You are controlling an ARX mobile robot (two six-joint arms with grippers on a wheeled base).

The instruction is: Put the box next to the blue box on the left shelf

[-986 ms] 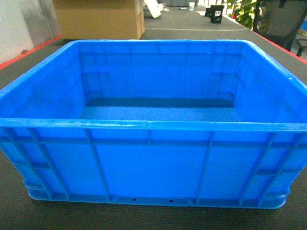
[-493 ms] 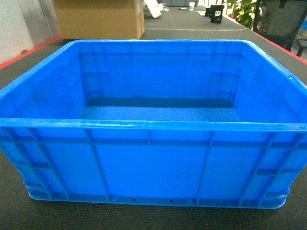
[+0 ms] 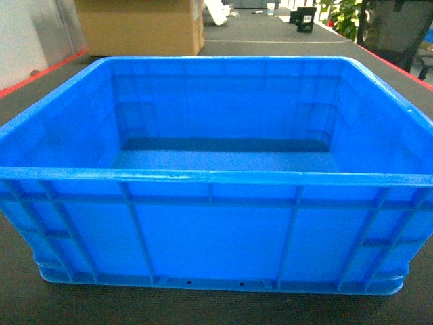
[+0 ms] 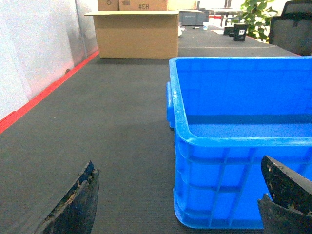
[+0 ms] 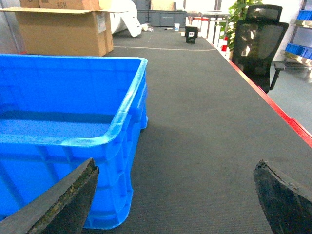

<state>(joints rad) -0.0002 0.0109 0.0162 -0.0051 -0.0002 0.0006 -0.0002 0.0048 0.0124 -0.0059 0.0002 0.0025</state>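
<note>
i see the blue box (image 3: 216,176) filling the middle of the head frame, resting on dark matting (image 4: 117,126). left gripper (image 4: 178,204) spread wide across its near left corner, right gripper (image 5: 175,195) spread across the near right corner, neither touching. cardboard carton (image 3: 139,27) upper left.

Your bench (image 3: 223,308), dark grey ribbed matting with red edging, the box (image 3: 216,176) sitting flat on it before you, a brown cardboard carton (image 3: 139,27) farther back, small black container (image 3: 305,19) far right.
</note>
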